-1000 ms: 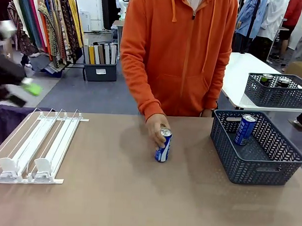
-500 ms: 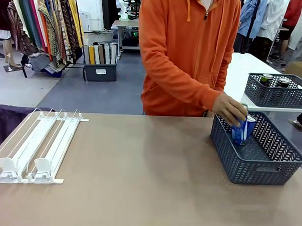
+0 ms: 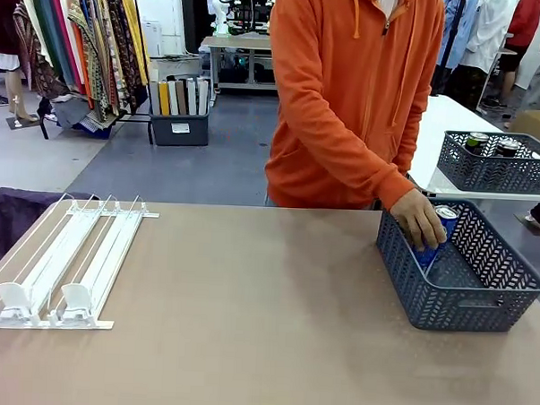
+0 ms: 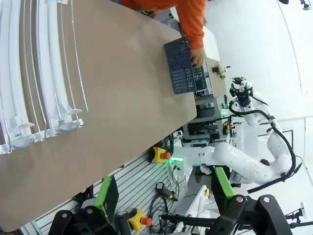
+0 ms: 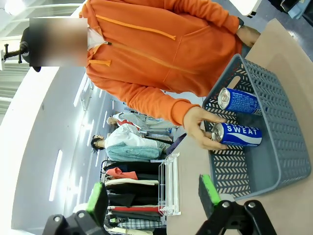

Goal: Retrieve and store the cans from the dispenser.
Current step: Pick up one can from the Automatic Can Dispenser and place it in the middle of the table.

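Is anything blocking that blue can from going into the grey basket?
Nothing visible does. The person's hand already holds the blue can inside the basket, beside a second can standing there. The dispenser holds no cans.

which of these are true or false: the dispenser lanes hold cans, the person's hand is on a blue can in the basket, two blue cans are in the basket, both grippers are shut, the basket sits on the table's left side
1. The dispenser lanes hold cans. False: its lanes are bare.
2. The person's hand is on a blue can in the basket. True.
3. Two blue cans are in the basket. True: a second blue can stands beside the held one.
4. Both grippers are shut. False: the left gripper and right gripper stand open, holding nothing.
5. The basket sits on the table's left side. False: it is on the right side.
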### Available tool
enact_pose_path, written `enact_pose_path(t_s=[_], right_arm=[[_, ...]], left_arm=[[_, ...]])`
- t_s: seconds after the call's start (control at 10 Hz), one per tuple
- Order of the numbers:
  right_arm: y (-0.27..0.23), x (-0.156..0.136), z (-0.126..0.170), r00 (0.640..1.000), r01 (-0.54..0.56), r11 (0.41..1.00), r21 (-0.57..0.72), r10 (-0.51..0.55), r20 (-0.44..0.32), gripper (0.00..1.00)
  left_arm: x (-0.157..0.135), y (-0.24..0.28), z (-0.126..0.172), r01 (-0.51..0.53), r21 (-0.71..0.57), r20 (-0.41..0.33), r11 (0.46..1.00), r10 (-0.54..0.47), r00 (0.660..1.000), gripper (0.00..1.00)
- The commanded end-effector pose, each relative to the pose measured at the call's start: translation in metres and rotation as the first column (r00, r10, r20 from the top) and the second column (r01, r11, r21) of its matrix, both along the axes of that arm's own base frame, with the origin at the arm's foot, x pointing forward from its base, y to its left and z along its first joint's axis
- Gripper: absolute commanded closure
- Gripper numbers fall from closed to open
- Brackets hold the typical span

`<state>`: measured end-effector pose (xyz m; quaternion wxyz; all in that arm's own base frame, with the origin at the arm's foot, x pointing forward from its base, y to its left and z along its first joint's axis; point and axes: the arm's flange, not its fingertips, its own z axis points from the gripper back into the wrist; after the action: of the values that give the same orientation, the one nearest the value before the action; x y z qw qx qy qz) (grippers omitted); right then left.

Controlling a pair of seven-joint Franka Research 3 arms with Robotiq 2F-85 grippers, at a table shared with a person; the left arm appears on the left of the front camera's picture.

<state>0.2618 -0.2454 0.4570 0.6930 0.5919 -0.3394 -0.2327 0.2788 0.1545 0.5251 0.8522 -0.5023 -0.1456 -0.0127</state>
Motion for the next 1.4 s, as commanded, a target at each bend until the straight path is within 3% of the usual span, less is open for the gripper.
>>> enact_pose_path(t_s=[0.0,1.3], right_arm=[[0.0011,0.0018,0.0015,1.000,0.002,1.000,0.004,-0.002,0.023,0.00],[0.0011,0.0018,0.0015,1.000,0.002,1.000,0.004,-0.002,0.023,0.00]], left_arm=[[-0.0007,0.0028,-0.0001,0.008,-0.019,0.026,1.000,-0.007,1.000,0.00],[-0.0007,0.0028,-0.0001,0.008,-0.019,0.026,1.000,-0.007,1.000,0.00]])
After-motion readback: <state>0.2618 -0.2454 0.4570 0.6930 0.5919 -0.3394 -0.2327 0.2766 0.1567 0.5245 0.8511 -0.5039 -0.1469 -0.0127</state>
